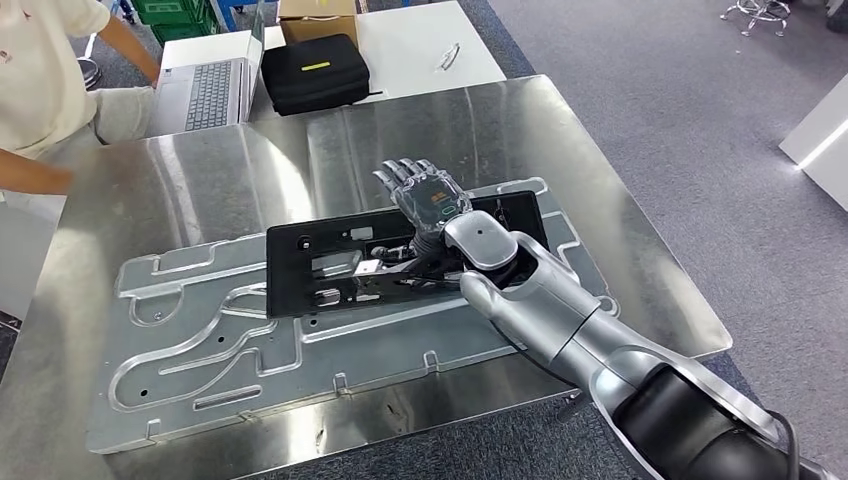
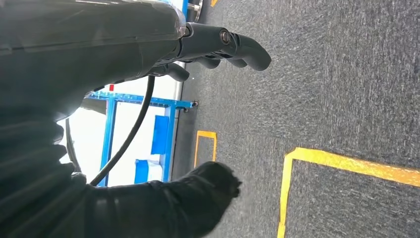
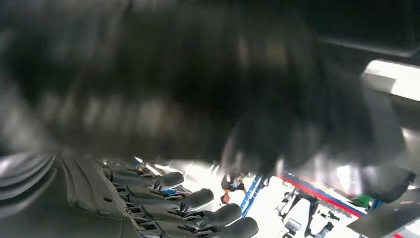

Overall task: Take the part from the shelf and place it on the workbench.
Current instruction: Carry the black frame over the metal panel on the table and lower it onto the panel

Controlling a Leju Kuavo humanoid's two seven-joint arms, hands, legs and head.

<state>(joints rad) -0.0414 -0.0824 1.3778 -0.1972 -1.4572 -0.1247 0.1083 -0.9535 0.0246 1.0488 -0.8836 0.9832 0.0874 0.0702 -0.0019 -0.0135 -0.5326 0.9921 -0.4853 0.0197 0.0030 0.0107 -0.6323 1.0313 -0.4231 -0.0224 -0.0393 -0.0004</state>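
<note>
From the head view I see the black part (image 1: pixel 400 262) lying flat on a large silver plate with grooves (image 1: pixel 200 350), and this plate lies on the steel workbench (image 1: pixel 640 240). My right hand (image 1: pixel 425 195) is stretched over the far edge of the part, back side up, fingers extended and a little apart. I cannot tell if the thumb or palm below is gripping the part, because the wrist hides the contact.

At the far side, on a white table (image 1: pixel 420 45), there is a closed black case (image 1: pixel 315 72); what is inside I cannot see. A cardboard box (image 1: pixel 318 20) stands just behind it, and an open laptop (image 1: pixel 205 92) is beside it. A person in a light shirt (image 1: pixel 40 70) stands at the left corner.

The right wrist view is blurred and dark; it shows my dark fingers (image 3: pixel 198 218) straight, side by side.

The left wrist view shows my left hand (image 2: pixel 218 47) above grey carpet with yellow tape lines (image 2: pixel 346 163), fingers lightly bent and holding nothing, and a blue rack (image 2: pixel 168 134) farther away.
</note>
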